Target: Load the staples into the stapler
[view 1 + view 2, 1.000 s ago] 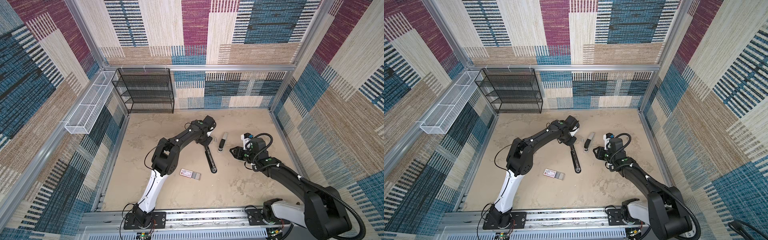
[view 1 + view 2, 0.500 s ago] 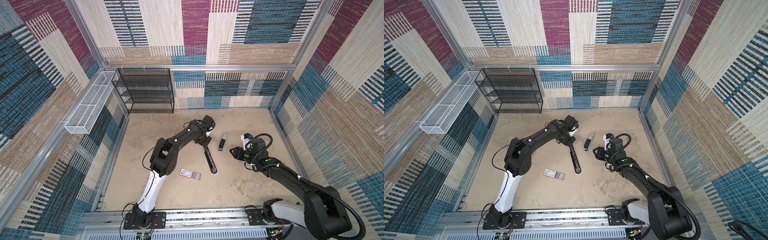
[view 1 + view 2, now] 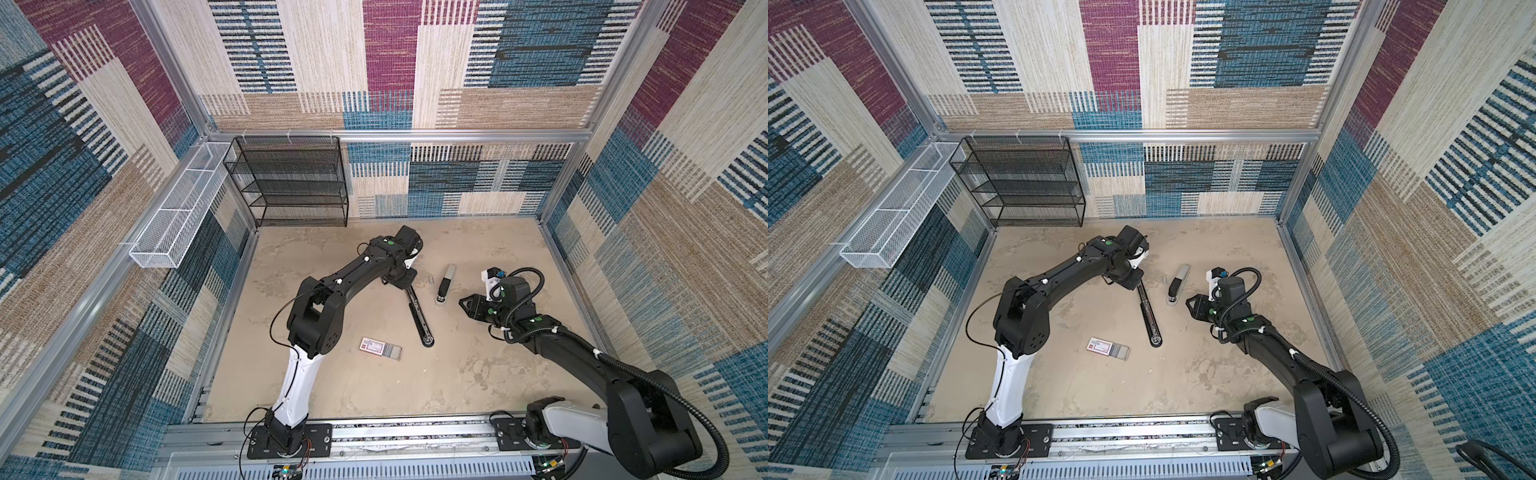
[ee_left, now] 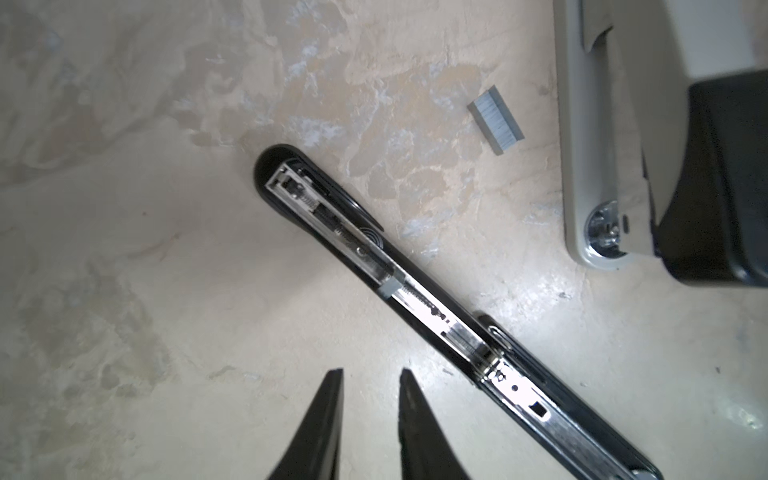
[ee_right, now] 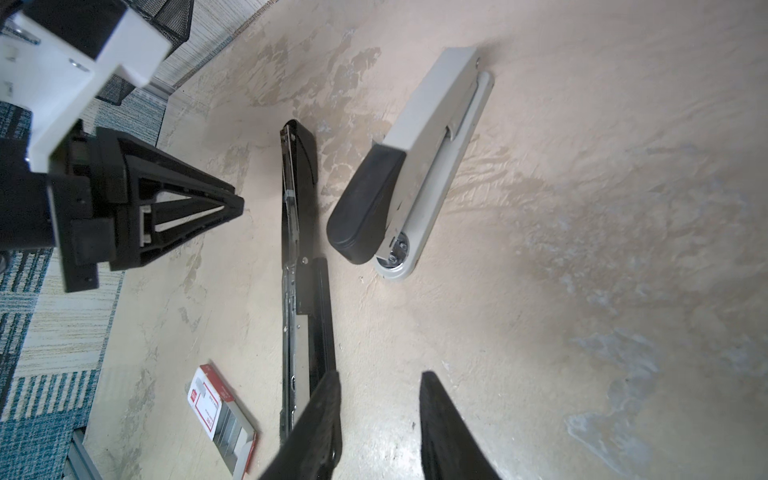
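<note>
A black stapler (image 3: pixel 417 316) lies opened flat mid-table, its metal staple channel (image 4: pixel 415 291) facing up. My left gripper (image 4: pixel 371 374) hovers beside the stapler's far half, open a little, with nothing between its tips; it also shows in a top view (image 3: pixel 405 282). The staples box (image 3: pixel 380 348), white with a red mark, lies in front and left of the stapler, grey strips showing (image 5: pixel 222 419). One loose strip of staples (image 4: pixel 495 120) lies on the table. My right gripper (image 5: pixel 380 376) is open and empty, right of the stapler (image 3: pixel 1187 302).
A closed grey stapler with a black grip (image 3: pixel 444 284) lies between the black stapler and my right gripper. A black wire shelf (image 3: pixel 291 183) stands at the back left. A white mesh basket (image 3: pixel 178 216) hangs on the left wall.
My left gripper's jaws have parted from shut. My left arm has risen a little, my right arm has hardly moved, and the staplers and box lie where they were.
</note>
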{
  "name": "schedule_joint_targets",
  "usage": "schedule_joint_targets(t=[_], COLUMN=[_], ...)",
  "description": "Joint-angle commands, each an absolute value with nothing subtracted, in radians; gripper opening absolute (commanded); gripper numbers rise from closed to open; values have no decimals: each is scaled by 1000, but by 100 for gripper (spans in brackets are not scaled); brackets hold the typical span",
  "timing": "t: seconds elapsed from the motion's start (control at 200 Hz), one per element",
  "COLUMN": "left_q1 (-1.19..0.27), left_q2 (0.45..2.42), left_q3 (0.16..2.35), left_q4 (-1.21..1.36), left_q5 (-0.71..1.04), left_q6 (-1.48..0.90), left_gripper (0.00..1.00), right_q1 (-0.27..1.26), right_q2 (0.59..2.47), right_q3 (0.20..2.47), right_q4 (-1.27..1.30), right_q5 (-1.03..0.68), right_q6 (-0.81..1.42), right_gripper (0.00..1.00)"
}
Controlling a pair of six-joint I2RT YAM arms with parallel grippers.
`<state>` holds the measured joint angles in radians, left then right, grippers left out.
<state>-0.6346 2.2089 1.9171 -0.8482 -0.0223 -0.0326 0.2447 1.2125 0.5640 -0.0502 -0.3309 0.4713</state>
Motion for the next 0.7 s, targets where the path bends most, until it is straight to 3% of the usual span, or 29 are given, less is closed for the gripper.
schedule_joint_targets(t=[0.0,0.175,0.351,0.406,0.596,0.696], left_q1=[-643,-650,-655,-656,-655,-654], left_q2=[2245,2309,2398,2417,2404,2389], left_q3=[1954,2026,2111,2121,2093,2085], left_q4=[-838,-852,-953,-978,-990,-989], left_q5=[-15,-46,-191,-230,-304,-309], left_q6=[-78,-84,-89,-94,-105,-98], left_gripper=[31,34,32,28,0,0], right_q1=[244,244,244,244,245,244], right_q2=[1215,1209,1206,1208,1216,1221], right_q3=[569,574,572,571,568,569], right_q4=[-16,-26,-29,-28,-20,-15], right_q5=[-339,-333,-328,-328,-328,-331], right_q6=[476,471,465,465,468,471], right_gripper=[36,36,36,36,36,36])
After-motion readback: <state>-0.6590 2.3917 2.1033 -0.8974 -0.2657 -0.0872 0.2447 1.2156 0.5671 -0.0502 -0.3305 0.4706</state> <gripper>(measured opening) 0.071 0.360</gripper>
